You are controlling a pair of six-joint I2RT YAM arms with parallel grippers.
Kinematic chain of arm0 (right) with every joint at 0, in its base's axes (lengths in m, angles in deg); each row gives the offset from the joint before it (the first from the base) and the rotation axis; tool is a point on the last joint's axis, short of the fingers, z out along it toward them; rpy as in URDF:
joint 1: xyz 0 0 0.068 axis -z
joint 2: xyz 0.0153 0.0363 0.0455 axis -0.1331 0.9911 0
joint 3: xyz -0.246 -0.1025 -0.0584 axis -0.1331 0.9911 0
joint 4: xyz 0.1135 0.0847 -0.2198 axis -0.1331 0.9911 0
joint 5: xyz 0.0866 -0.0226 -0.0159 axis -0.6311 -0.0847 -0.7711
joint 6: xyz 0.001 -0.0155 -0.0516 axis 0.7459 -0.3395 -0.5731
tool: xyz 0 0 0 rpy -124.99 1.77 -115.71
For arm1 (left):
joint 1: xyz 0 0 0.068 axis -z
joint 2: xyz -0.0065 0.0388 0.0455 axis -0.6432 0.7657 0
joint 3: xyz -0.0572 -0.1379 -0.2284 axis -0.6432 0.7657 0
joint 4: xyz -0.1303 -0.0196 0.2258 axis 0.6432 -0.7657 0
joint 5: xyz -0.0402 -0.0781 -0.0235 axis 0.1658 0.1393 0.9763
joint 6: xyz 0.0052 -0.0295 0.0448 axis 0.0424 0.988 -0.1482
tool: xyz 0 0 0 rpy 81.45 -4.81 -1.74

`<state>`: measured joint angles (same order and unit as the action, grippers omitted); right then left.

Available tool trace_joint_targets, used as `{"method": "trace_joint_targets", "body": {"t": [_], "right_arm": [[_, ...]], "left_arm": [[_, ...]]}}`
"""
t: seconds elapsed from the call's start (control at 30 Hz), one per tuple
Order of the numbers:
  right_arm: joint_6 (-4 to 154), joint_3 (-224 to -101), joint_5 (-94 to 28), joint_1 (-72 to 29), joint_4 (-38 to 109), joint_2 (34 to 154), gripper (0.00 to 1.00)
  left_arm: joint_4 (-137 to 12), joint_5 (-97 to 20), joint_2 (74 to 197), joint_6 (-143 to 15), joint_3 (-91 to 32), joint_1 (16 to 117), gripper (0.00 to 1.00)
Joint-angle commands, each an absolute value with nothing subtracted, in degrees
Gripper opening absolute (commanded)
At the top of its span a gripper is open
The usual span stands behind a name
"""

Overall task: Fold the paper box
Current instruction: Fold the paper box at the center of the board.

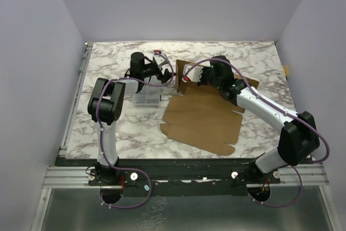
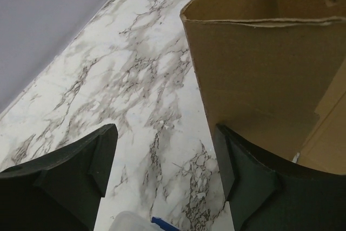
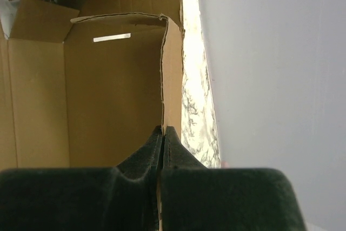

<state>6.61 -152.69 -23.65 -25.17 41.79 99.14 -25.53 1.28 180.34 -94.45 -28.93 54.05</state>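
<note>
While the paper box point(image 1: 203, 117) lies mostly flat right of the tabletop's point(image 1: 135, 133) middle, the wall at its far edge stands upright, pinched by the right gripper point(image 3: 163, 131), arm stretched forward. The left gripper point(image 2: 164, 144) hovers wide and empty beside that wall's corner; likely next, it folds the side flap inward.

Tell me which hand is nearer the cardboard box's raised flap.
Right. The right hand is shut on the edge of the raised flap; the left hand stands open just beside it, gripping nothing.
</note>
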Motion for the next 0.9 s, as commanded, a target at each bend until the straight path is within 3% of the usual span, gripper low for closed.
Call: {"method": "trace_joint_targets", "body": {"t": [0.0, 0.37, 0.53, 0.87], "right_arm": [[7.9, -153.5, -23.8, -25.4, 44.6, 100.6, 0.0], [8.9, -151.5, -22.6, -25.2, 43.3, 101.3, 0.01], [9.2, -151.3, -22.7, -25.0, 42.9, 102.0, 0.01], [10.1, -151.5, -21.6, -24.6, 42.5, 103.2, 0.01]], "left_arm": [[-26.1, 6.2, 179.8, -95.2, -27.7, 55.3, 0.78], [-26.1, 8.5, 177.0, -93.0, -25.0, 56.1, 0.74], [-26.1, 8.6, 176.1, -92.0, -24.4, 56.6, 0.82], [-25.5, 11.7, 174.3, -88.0, -22.6, 57.6, 0.82]]}}
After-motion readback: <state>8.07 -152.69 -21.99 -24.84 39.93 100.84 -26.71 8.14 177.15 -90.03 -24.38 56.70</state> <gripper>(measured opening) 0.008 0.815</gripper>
